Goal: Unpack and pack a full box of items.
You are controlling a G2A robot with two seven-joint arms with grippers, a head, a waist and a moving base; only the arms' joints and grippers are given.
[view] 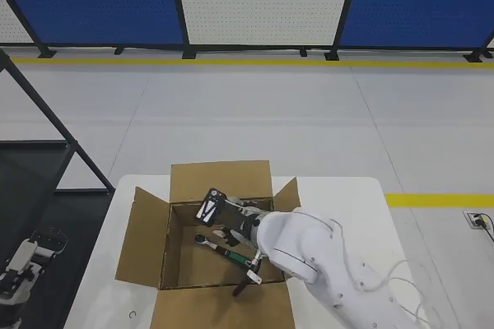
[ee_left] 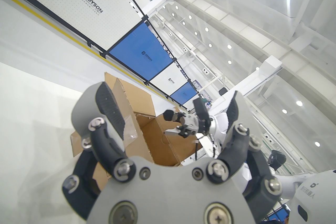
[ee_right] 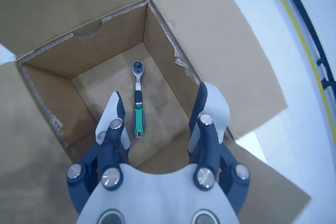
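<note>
Jaws of the right gripper (ee_right: 160, 89) are spread wide and hold nothing, pointing down into the open cardboard box (ee_right: 210, 25), with the arm bent over the box's right side. The ratchet wrench (ee_right: 137, 101) lies flat on the box floor, green handle toward the gripper, head pointing away. The left gripper (ee_left: 170, 92) is off the desk (view: 346, 197), tilted upward, jaws wide and empty.

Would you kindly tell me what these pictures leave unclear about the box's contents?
- Top view: the right arm covers part of the box floor beside the wrench.
- Right wrist view: the right gripper hides the floor corner beneath it.
- Left wrist view: the box's own walls hide its inside.
</note>
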